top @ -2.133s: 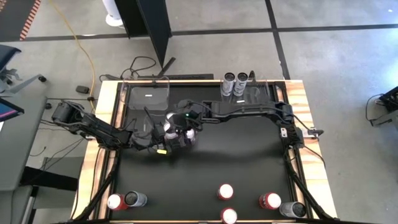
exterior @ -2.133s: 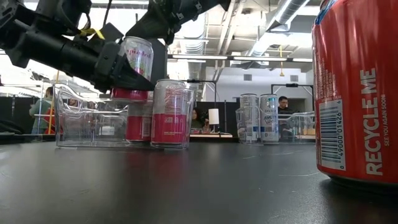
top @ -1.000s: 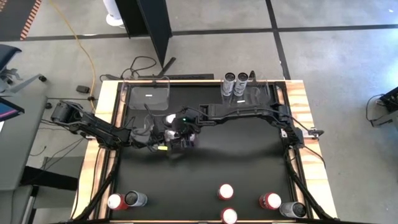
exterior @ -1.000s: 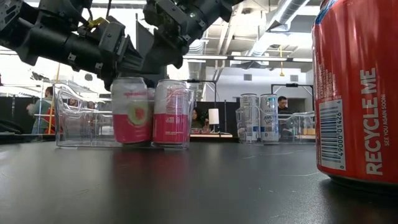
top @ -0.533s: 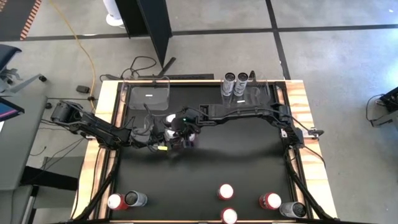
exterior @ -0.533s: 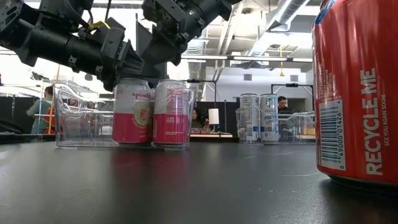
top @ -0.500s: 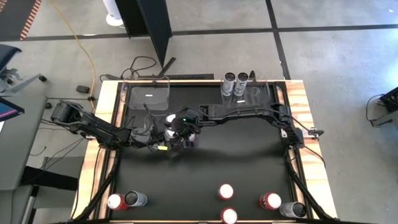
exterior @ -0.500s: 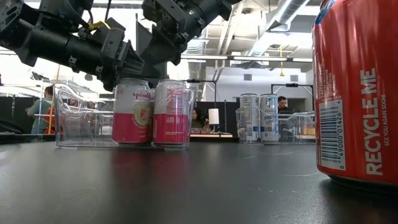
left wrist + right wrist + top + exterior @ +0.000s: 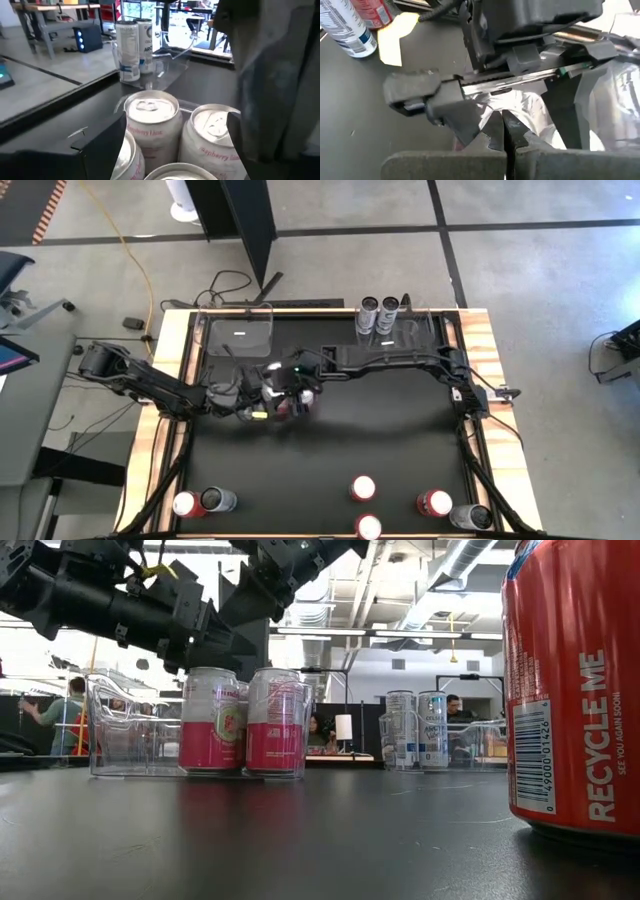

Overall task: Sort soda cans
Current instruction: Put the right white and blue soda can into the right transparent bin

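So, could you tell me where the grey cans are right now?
In the high view, two grey cans stand in a clear bin at the table's far edge, right of centre; two more are at the near edge, beside red cans.

Upright pink-and-white cans (image 9: 244,720) cluster mid-table; 2 silver cans (image 9: 378,311) behind; red cans (image 9: 364,488) near front.

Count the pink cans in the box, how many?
4. All stand packed together in the clear box: two pink cans show fully, two only partly. More may be hidden.
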Robot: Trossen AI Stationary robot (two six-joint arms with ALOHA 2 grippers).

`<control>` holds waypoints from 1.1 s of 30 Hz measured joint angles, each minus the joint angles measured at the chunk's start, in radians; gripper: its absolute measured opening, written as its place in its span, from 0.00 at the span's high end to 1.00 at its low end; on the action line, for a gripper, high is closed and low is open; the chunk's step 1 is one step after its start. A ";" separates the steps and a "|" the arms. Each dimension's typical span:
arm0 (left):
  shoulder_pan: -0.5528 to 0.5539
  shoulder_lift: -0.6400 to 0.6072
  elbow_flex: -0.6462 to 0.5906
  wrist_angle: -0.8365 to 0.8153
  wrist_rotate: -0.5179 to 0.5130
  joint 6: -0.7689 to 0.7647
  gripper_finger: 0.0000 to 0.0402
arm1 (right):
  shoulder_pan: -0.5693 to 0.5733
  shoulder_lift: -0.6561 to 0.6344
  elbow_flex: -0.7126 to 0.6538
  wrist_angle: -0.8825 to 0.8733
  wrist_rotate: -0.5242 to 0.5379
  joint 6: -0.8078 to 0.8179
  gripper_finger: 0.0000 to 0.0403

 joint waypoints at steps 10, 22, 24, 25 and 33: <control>-0.031 -0.183 0.000 -0.007 -0.017 0.127 0.15 | 0.033 -0.010 0.112 -0.045 0.061 -0.106 1.00; -0.232 -0.489 0.000 -0.162 -0.168 0.290 0.20 | 0.025 -0.217 0.093 -0.072 0.095 -0.117 1.00; -0.268 -0.523 0.000 -0.197 -0.191 0.292 0.24 | 0.026 -0.253 0.080 -0.073 0.109 -0.117 1.00; -0.283 -0.536 0.000 -0.211 -0.194 0.293 0.27 | 0.026 -0.274 0.070 -0.070 0.111 -0.117 1.00; -0.350 -0.553 0.000 -0.234 -0.247 0.298 0.66 | 0.027 -0.463 -0.092 -0.070 0.115 -0.093 1.00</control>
